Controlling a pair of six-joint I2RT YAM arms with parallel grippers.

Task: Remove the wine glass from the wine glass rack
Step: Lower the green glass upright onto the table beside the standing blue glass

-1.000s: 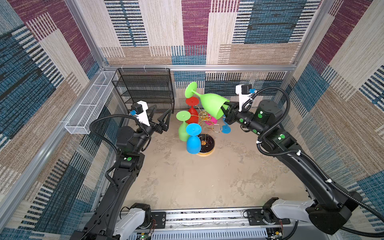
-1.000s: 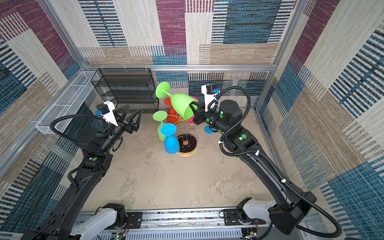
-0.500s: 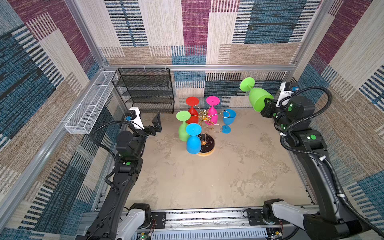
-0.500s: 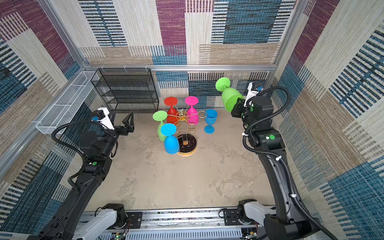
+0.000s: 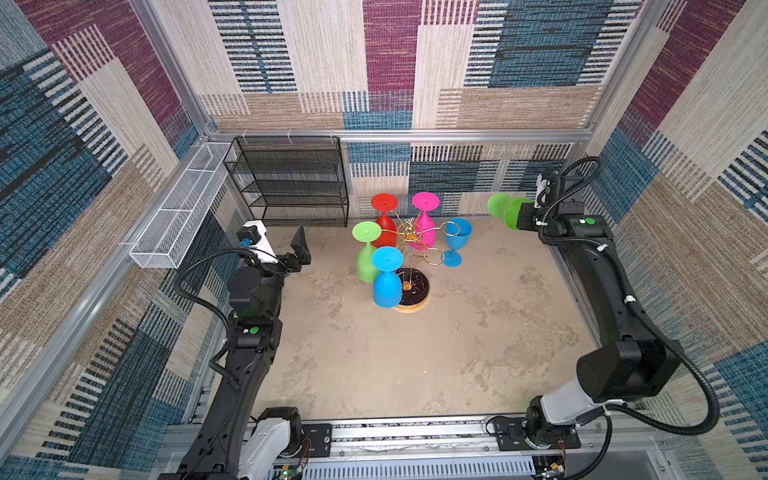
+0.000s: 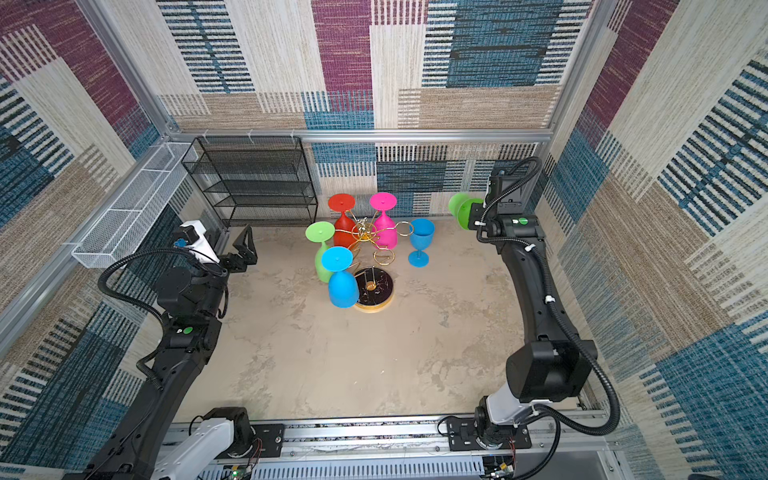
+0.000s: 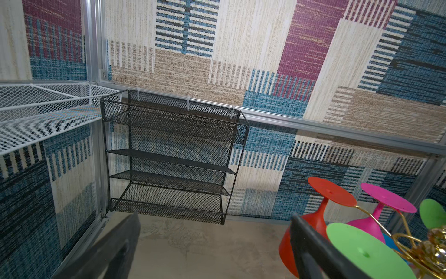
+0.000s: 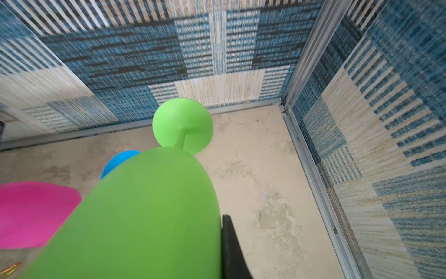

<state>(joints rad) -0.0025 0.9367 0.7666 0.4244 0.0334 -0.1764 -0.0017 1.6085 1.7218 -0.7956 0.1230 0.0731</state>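
The right tool (image 5: 522, 217) clamps a green wine glass (image 5: 508, 211) away from the gold rack (image 5: 417, 287); left tool (image 5: 296, 252) gapes empty.

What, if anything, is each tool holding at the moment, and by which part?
The right tool holds a green wine glass by its bowl, foot pointing away from the arm. The left tool is open and holds nothing.

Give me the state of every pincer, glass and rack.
Wine glass rack: upright, two rings free.
Held green glass: in the air, tipped sideways.
Right pincer: shut on held green glass.
Left pincer: open, empty.
Red glass: hanging inverted.
Pink glass: hanging inverted.
Hanging green glass: inverted.
Hanging blue glass: inverted.
Standing blue glass: upright on table.
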